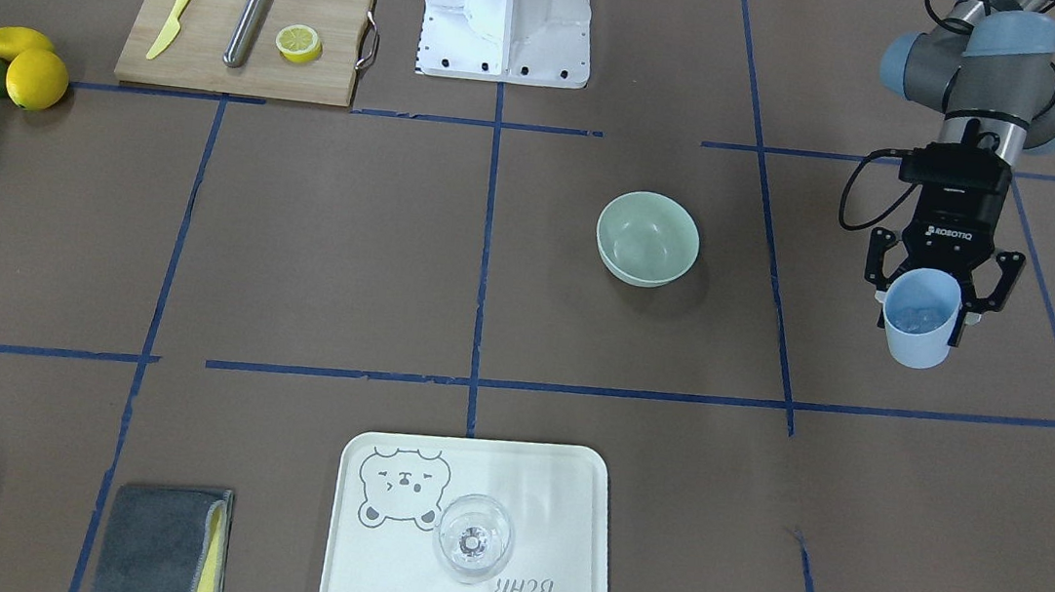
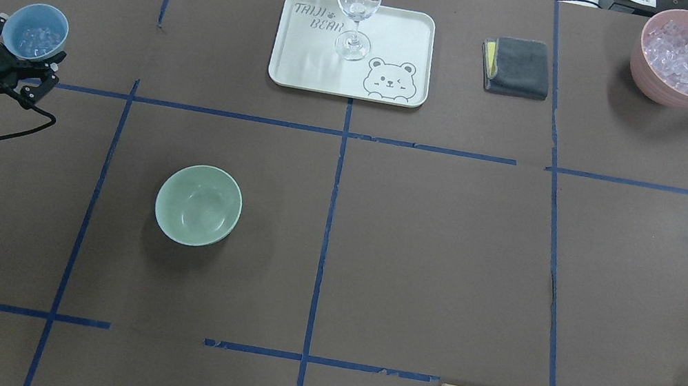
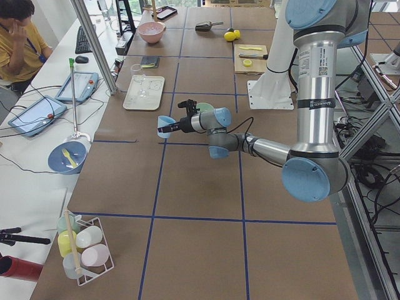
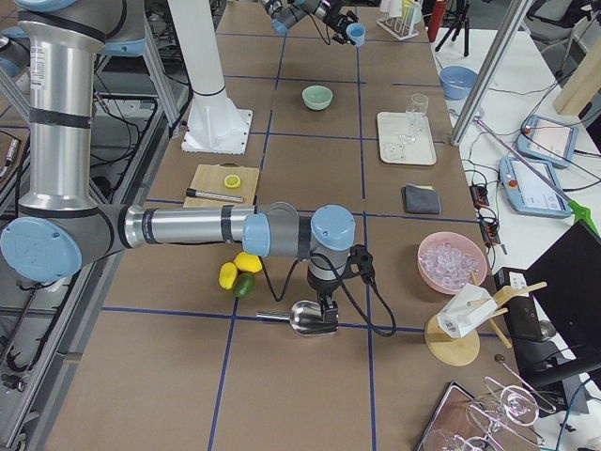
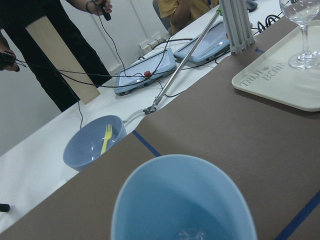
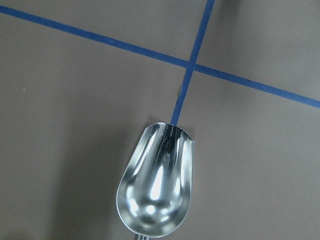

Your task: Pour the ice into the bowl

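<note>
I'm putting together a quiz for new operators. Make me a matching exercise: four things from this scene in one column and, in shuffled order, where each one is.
Things:
1. blue cup
2. wine glass
3. lemon half
4. mint-green bowl

Places:
A. on the wooden cutting board
B. on the bear tray
C. gripped in the left tool, off the table
D. alone on the brown table, empty

Pairs: 1-C, 2-B, 3-A, 4-D
</note>
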Robot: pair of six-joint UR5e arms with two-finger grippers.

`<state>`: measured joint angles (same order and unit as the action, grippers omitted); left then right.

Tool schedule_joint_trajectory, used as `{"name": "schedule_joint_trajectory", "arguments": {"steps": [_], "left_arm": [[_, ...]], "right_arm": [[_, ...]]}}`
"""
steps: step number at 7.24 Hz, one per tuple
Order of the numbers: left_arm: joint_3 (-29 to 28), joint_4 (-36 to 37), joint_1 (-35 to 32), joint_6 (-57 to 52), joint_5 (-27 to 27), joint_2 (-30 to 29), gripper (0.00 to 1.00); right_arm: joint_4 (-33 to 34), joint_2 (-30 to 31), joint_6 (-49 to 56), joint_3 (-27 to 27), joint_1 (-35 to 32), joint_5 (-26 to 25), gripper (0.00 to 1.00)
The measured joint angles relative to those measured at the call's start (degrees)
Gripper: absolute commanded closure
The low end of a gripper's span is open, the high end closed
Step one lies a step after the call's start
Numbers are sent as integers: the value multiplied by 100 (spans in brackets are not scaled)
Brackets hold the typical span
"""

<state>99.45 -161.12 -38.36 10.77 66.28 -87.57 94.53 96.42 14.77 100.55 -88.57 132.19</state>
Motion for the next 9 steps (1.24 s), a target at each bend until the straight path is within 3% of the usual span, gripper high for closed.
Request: {"name": "schedule_joint_trajectory", "arguments": {"steps": [2, 5, 7, 9], "left_arm": [[27, 131, 358, -218, -406, -166, 100], [17, 423, 1230, -757, -1644, -425, 100], [-51, 476, 1809, -1783, -2685, -647, 100], [-201, 691, 2238, -2976, -3383, -1027, 100]], "right_arm": [[-1, 44, -1, 9, -17, 2, 0], [-2, 96, 3, 17, -44, 8, 0], [-3, 149, 6, 31, -59, 9, 0], [-1, 192, 8, 38, -78, 9, 0]]}}
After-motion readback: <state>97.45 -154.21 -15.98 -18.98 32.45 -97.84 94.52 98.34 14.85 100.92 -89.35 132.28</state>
